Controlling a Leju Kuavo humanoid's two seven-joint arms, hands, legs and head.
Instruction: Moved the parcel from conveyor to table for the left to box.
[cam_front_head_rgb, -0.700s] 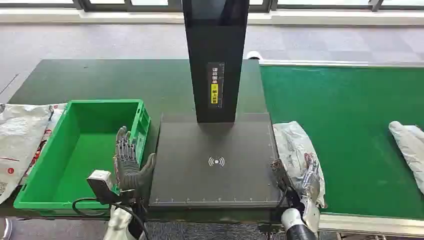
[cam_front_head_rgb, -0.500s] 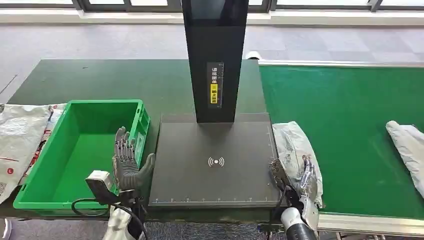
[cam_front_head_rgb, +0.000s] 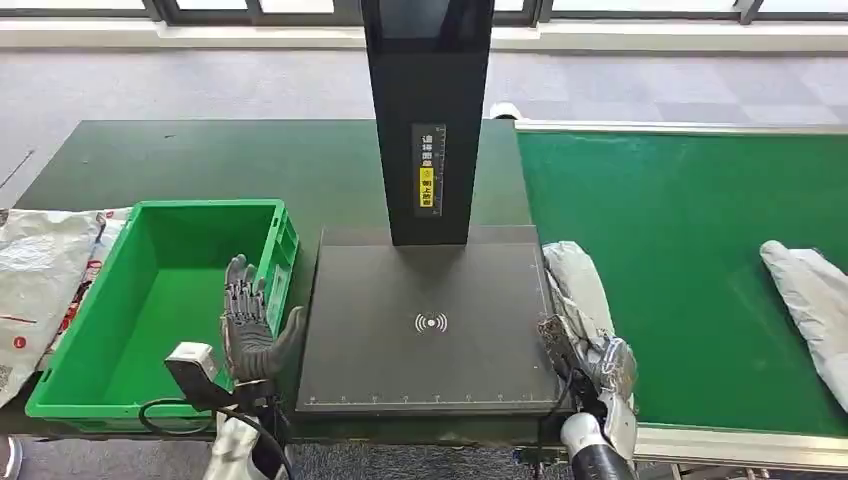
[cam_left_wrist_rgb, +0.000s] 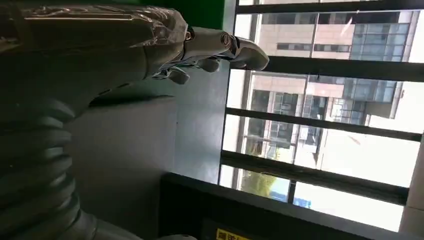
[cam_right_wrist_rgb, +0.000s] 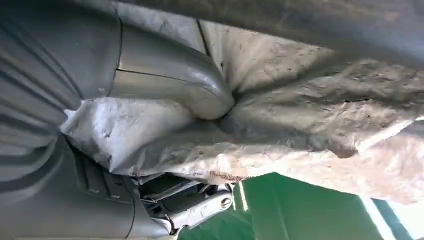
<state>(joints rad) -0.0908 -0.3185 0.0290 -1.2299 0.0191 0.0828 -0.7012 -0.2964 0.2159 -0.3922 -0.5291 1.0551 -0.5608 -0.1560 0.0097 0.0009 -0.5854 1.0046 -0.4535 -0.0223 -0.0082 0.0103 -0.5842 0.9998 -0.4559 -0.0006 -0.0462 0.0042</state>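
A crumpled grey-white parcel (cam_front_head_rgb: 578, 288) lies at the near left edge of the green conveyor (cam_front_head_rgb: 700, 230), right beside the black scanner plate (cam_front_head_rgb: 430, 330). My right hand (cam_front_head_rgb: 603, 366) grips the parcel's near end, which bunches up around the fingers. In the right wrist view the thick thumb (cam_right_wrist_rgb: 170, 82) presses into the wrinkled parcel (cam_right_wrist_rgb: 320, 120). My left hand (cam_front_head_rgb: 250, 325) stands upright with fingers apart and holds nothing, between the green box (cam_front_head_rgb: 285, 245) and the plate. The left wrist view shows that hand (cam_left_wrist_rgb: 150, 37) with its fingers stretched out.
A black column (cam_front_head_rgb: 428, 120) rises from the back of the scanner plate. A second grey parcel (cam_front_head_rgb: 812, 295) lies on the conveyor at the far right. Flat white bags (cam_front_head_rgb: 40, 270) lie left of the green box on the dark green table (cam_front_head_rgb: 200, 160).
My right hand has closed tighter on the parcel's near end, bunching it. The second parcel has drifted left on the conveyor. The left hand has barely shifted.
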